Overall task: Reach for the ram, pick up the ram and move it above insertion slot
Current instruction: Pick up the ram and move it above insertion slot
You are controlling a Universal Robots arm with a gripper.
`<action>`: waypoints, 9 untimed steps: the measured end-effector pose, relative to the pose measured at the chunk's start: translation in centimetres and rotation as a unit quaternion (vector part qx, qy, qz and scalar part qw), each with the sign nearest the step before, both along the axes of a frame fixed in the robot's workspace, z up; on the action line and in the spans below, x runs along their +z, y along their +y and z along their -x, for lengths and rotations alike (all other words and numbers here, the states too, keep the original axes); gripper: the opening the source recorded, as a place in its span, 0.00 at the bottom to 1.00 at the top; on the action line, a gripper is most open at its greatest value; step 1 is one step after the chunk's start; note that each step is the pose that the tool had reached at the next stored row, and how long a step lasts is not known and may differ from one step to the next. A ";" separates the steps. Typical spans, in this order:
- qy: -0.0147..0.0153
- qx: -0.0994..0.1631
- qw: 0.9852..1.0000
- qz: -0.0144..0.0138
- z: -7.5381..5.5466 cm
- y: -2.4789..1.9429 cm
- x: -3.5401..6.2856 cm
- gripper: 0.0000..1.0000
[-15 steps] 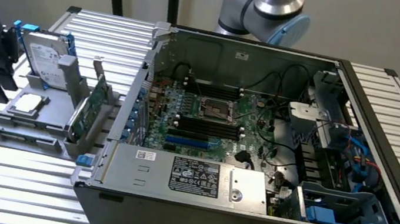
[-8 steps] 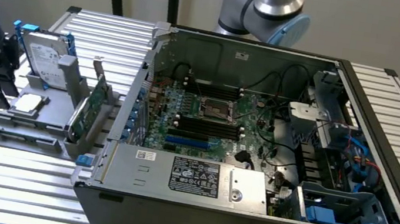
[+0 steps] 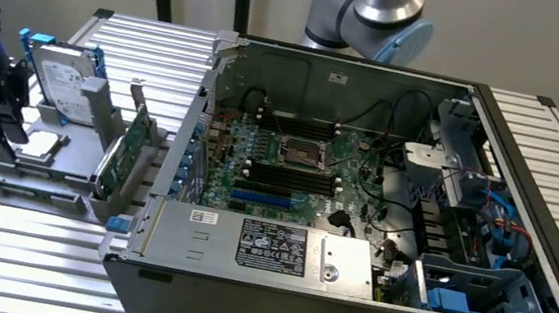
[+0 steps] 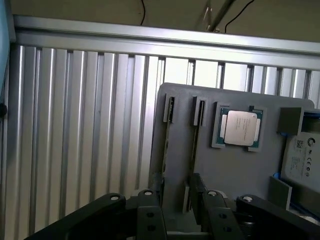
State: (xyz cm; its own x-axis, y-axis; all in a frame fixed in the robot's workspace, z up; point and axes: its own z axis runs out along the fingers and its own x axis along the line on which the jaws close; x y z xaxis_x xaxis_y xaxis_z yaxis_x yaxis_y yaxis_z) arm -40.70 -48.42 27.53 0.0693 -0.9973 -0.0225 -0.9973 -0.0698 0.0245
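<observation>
Reach step: gripper (image 4: 177, 197), jaws apart and empty, above the ram (image 4: 194, 147) edge-on in its holder (image 4: 235, 170); careful centring needed.

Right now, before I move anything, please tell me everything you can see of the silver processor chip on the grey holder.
The processor chip is a square part with a matte, pale silver metal lid. A thin green board edge shows around the lid. It lies flat, lid facing up, in a shallow framed pocket of the grey holder. The pocket sits between the holder's two narrow slots and the hard drive. Nothing rests on the chip and only the holder touches it. No marking on its lid can be read.
</observation>
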 end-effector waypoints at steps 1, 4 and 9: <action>0.000 0.000 1.000 0.000 0.0 -0.03 -0.18 0.37; 0.000 0.000 1.000 0.000 0.1 -0.09 -0.72 0.37; 0.000 0.000 1.000 0.000 0.1 -0.21 -1.64 0.37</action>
State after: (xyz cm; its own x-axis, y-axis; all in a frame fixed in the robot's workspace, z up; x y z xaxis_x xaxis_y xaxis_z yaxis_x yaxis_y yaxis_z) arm -40.84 -48.63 25.89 0.0693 -0.9973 -0.0225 -0.9973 -0.0698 0.0244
